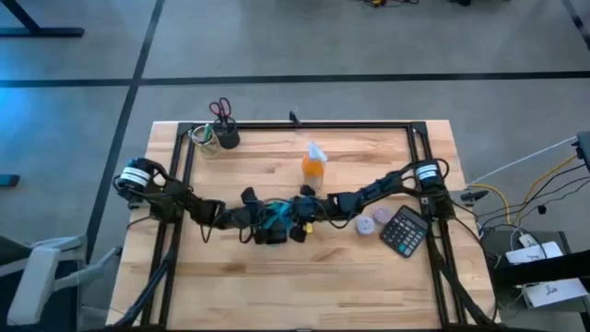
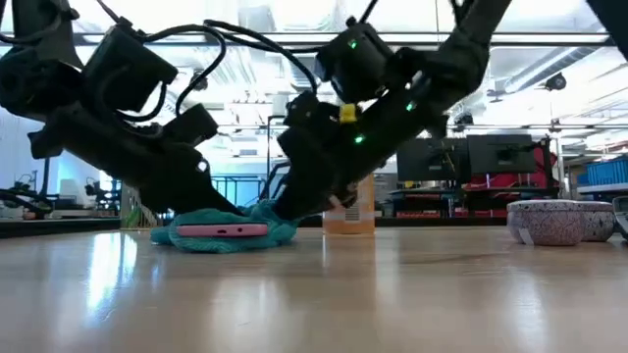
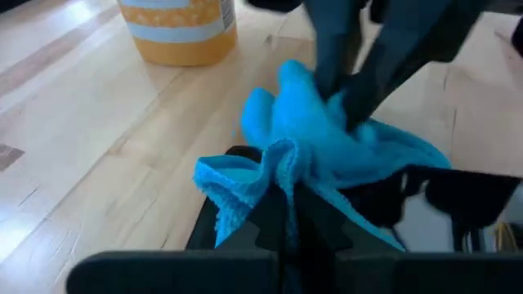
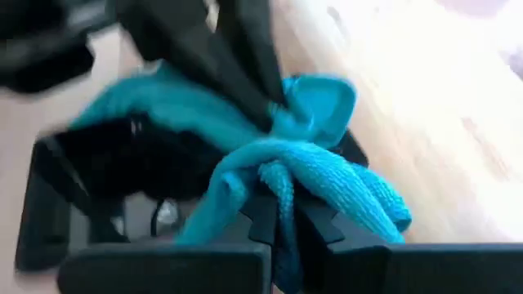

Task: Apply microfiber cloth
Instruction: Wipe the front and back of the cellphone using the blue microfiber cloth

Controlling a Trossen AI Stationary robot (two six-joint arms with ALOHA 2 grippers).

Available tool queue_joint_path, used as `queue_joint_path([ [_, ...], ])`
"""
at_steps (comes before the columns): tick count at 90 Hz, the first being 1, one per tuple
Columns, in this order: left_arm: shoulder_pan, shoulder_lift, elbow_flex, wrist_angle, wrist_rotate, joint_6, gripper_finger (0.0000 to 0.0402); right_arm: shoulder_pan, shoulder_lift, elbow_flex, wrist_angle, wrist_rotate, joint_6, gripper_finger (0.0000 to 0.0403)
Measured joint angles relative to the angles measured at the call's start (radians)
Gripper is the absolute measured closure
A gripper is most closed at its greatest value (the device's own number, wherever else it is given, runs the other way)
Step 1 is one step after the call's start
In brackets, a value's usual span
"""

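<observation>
The microfiber cloth [image 1: 275, 218] lies bunched over a dark phone [image 2: 222, 230] near the middle of the surface [image 1: 277, 286], and both arms have met over it. The left hand [image 3: 288, 214] is closed on a fold of the cloth, and the right hand [image 4: 282, 214] is pinched on another fold from the opposite side. Judging by this, the cloth has been brought onto the phone, but it sits crumpled rather than spread, so the wiping itself looks barely begun or only partly done. The surface is pale wood inside a black frame; an orange tub of wipes stands just behind the cloth, with a calculator [image 1: 404, 231] and small bowls [image 2: 551, 221] off to the right side and a cup holding scissors [image 1: 224, 129] at the far edge. Beyond lies a bright workshop with monitors and ceiling lights.
</observation>
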Motion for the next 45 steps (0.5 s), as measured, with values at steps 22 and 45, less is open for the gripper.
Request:
queue_joint_path([
  [22, -0.002, -0.004, -0.018, 0.007, -0.022, -0.008, 0.0401, -0.008, 0.056, 0.073, 0.023, 0.029, -0.053, 0.0403],
  [45, -0.030, -0.138, -0.069, -0.010, -0.011, -0.008, 0.0402, -0.050, 0.060, 0.071, 0.049, 0.025, -0.056, 0.0403],
])
